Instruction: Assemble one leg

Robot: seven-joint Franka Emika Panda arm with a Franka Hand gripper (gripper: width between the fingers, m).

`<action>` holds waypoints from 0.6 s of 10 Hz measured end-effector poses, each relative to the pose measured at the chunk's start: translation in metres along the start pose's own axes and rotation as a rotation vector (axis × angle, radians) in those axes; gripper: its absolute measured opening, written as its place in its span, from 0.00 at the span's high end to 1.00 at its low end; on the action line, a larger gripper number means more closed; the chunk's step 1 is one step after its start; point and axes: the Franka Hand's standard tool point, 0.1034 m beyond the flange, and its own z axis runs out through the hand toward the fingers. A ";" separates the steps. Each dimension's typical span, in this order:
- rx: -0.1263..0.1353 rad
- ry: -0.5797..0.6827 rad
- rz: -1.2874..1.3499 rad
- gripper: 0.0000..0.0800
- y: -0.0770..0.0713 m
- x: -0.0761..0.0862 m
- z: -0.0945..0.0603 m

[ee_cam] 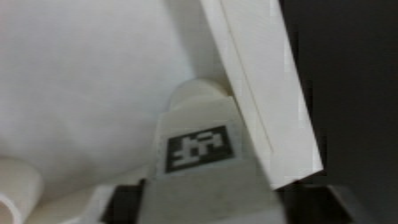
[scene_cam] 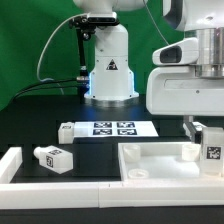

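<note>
Leg (scene_cam: 212, 148), seen against dark counter (scene_cam: 100, 150) and broad white panel (scene_cam: 160, 158), upright at the panel's corner, apparently pinched in the narrowed claw (ee_cam: 221, 205). Judged light, stiff, slick plastic; best gripped across flat sides, clear of the tag.

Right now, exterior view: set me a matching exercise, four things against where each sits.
1 marker board
2 upright leg
3 front lying leg
4 white panel

A exterior view's right edge
B exterior view's left, near the front
C centre, before the robot base
D front, right of centre

Pairs: 1-C, 2-A, 3-B, 4-D
</note>
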 end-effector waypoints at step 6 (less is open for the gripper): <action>0.010 0.011 0.886 0.64 0.001 -0.003 0.002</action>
